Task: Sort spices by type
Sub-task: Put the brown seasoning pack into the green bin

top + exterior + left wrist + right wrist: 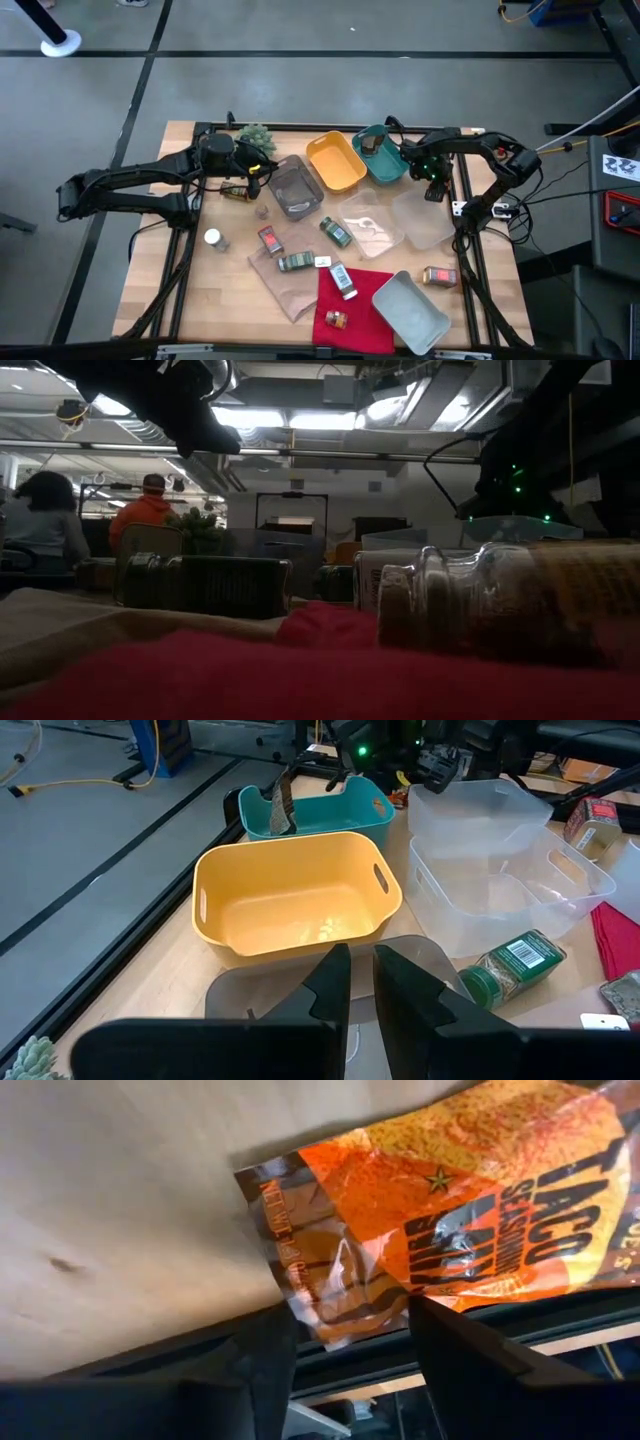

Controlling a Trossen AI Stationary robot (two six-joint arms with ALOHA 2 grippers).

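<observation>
— Starting with the left gripper [362,960]: holding anything?

— Nothing. Pinched almost shut, empty, hanging above the smoky grey translucent tray [250,995]. Just ahead of the fingertips, a yellow plastic tray [290,845]; off to one side of them, a green-capped glass spice jar [510,970] lying on its side on the wood.

— And over at the right gripper [345,1315]?

— Partly open, gripping nothing yet. Poised low over a flat orange taco seasoning packet [450,1200], one corner of it lying between the fingers [270,1360], the rest reaching beyond the tips.

— So, mid-pickup?

— Looks that way: a reach for the packet. Next probably calls for dropping lower, closing on that thin corner, then lifting gently to avoid a slip.
</observation>
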